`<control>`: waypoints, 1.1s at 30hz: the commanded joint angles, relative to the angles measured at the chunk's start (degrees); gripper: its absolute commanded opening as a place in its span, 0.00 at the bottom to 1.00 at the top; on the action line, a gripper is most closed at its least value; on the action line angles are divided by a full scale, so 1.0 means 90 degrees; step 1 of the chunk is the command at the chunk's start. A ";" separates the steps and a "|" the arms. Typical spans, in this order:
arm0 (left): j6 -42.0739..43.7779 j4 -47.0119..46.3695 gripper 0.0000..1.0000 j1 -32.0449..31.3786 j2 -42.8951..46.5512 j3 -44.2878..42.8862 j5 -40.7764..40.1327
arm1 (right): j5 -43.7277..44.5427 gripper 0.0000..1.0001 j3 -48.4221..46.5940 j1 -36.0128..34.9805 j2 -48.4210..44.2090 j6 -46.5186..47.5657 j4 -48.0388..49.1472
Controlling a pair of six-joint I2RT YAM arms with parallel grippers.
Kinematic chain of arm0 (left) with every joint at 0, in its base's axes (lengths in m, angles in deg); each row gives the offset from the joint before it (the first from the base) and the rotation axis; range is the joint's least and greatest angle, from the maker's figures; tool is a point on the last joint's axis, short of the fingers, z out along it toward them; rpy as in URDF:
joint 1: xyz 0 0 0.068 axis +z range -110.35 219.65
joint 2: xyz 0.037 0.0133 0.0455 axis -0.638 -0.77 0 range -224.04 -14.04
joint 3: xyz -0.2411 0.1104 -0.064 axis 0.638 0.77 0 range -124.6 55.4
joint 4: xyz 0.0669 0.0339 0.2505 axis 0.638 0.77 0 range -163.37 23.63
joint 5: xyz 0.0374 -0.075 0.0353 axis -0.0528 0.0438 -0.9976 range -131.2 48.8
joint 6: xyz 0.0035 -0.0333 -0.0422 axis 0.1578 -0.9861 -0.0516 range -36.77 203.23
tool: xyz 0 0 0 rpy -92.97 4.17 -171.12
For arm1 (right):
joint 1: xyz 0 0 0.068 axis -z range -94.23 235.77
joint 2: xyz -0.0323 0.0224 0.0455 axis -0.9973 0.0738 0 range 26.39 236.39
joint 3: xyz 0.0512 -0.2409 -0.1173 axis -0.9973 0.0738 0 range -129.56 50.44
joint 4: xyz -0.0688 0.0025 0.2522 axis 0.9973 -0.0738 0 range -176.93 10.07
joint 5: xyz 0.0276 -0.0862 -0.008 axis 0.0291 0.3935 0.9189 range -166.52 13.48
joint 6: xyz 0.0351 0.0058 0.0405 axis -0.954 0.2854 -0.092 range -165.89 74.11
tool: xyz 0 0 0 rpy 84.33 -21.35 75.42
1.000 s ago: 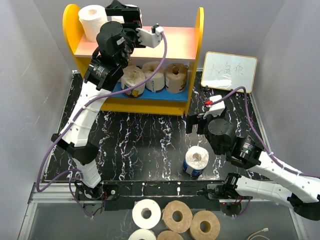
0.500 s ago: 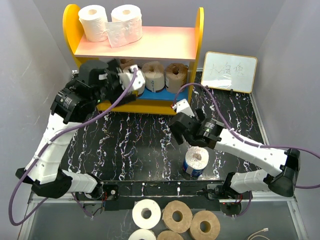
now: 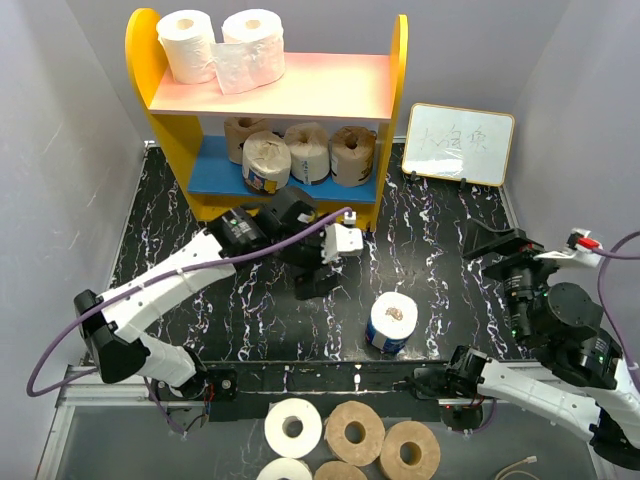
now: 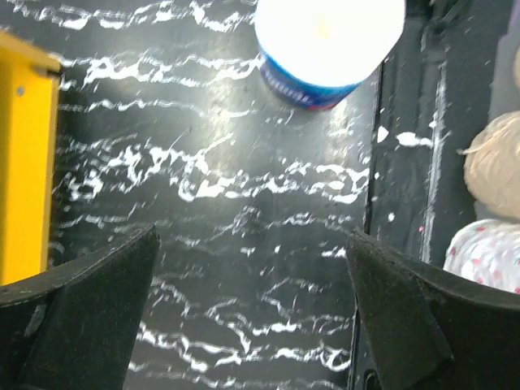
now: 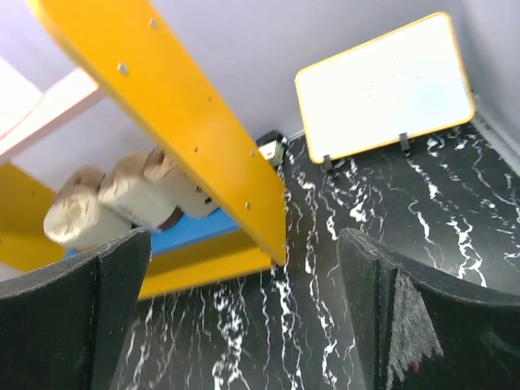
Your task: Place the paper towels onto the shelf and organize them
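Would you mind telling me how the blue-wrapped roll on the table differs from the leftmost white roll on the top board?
The blue-wrapped roll has a blue wrapper round its side; the leftmost white roll is bare white. The blue-wrapped roll stands alone on the black table, whereas the white roll sits on the shelf's pink top board beside another white roll. Both stand upright, core upward.

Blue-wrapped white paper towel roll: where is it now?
In the top view the blue-wrapped roll stands upright on the black marbled table, right of centre near the front edge, just right of the left gripper, not touching it.
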 commanded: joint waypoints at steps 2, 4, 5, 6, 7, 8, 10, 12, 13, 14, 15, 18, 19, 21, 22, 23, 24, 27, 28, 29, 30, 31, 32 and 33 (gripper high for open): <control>-0.0709 -0.1754 0.99 -0.0517 0.0089 0.0439 0.1095 | 0.1175 0.99 0.0260 -0.0264 0.0089 0.0836 0.0900; -0.0696 -0.1870 0.99 -0.0764 -0.0283 0.0264 0.1149 | 0.1452 0.99 0.0180 -0.0305 0.0254 0.0459 0.0271; -0.0673 -0.1984 0.98 -0.0962 -0.0436 0.0205 0.1135 | 0.1564 0.99 0.0211 -0.0315 0.0282 0.0365 0.0074; -0.0620 -0.2037 0.99 -0.1123 -0.0622 0.0074 0.1149 | 0.1674 0.99 0.0292 -0.0316 0.0274 0.0260 -0.0080; -0.0548 -0.2013 0.98 -0.1315 -0.0824 -0.0078 0.1160 | 0.1754 0.98 0.0388 -0.0322 0.0228 0.0137 -0.0222; -0.0454 -0.2016 0.98 -0.1526 -0.1013 -0.0216 0.1124 | 0.1826 0.99 0.0530 -0.0320 0.0140 0.0054 -0.0288; -0.0179 -0.1904 0.98 -0.1985 -0.1395 -0.0477 0.0967 | 0.1895 0.99 0.0761 -0.0333 -0.0163 -0.0373 -0.0452; 0.0102 -0.1866 0.98 -0.2394 -0.1693 -0.0609 0.0609 | 0.2024 0.99 0.1027 -0.0368 -0.0656 -0.0628 -0.0470; 0.0197 -0.1863 0.98 -0.2555 -0.1811 -0.0631 0.0452 | 0.2103 0.99 0.1157 -0.0383 -0.0862 -0.0717 -0.0471; 0.0272 -0.1879 0.99 -0.2679 -0.1888 -0.0629 0.0308 | 0.2164 0.98 0.1234 -0.0414 -0.1086 -0.0767 -0.0461; 0.0315 -0.1914 0.98 -0.2792 -0.1951 -0.0597 0.0169 | 0.2178 0.99 0.1243 -0.0444 -0.1265 -0.0741 -0.0437; 0.0415 -0.1989 0.98 -0.2949 -0.2085 -0.0481 -0.0204 | 0.2243 0.98 0.1278 -0.0529 -0.1685 -0.0786 -0.0427; 0.0440 -0.2014 0.98 -0.2990 -0.2100 -0.0437 -0.0310 | 0.2251 0.98 0.1289 -0.0578 -0.1770 -0.0803 -0.0424; 0.0450 -0.2090 0.98 -0.3051 -0.2122 -0.0348 -0.0513 | 0.2297 0.99 0.1301 -0.0702 -0.1806 -0.0827 -0.0421; 0.0455 -0.2143 0.98 -0.3085 -0.2137 -0.0306 -0.0627 | 0.2320 0.98 0.1306 -0.0761 -0.1786 -0.0829 -0.0422; 0.0464 -0.2214 0.98 -0.3110 -0.2162 -0.0239 -0.0772 | 0.2351 0.99 0.1310 -0.0824 -0.1756 -0.0830 -0.0427; 0.0476 -0.2295 0.98 -0.3129 -0.2175 -0.0176 -0.0930 | 0.2380 0.98 0.1311 -0.0875 -0.1713 -0.0825 -0.0422; 0.0554 -0.2523 0.98 -0.3139 -0.2271 0.0018 -0.1383 | 0.2419 0.99 0.1316 -0.0963 -0.1611 -0.0820 -0.0422; 0.0591 -0.2588 0.98 -0.3143 -0.2301 0.0078 -0.1546 | 0.2419 0.99 0.1320 -0.0977 -0.1603 -0.0820 -0.0422; 0.0621 -0.2681 0.98 -0.3159 -0.2329 0.0126 -0.1704 | 0.2415 0.99 0.1321 -0.0983 -0.1614 -0.0815 -0.0422; 0.0659 -0.2732 0.97 -0.3168 -0.2348 0.0157 -0.1820 | 0.2419 0.99 0.1321 -0.0996 -0.1639 -0.0819 -0.0422; 0.0674 -0.2788 0.96 -0.3161 -0.2359 0.0202 -0.1945 | 0.2419 0.98 0.1321 -0.0999 -0.1673 -0.0825 -0.0422; 0.0686 -0.2848 0.95 -0.3166 -0.2360 0.0242 -0.2024 | 0.2420 0.99 0.1328 -0.1014 -0.1716 -0.0829 -0.0422; 0.0703 -0.2875 0.93 -0.3168 -0.2368 0.0269 -0.2065 | 0.2427 0.98 0.1330 -0.1018 -0.1762 -0.0837 -0.0424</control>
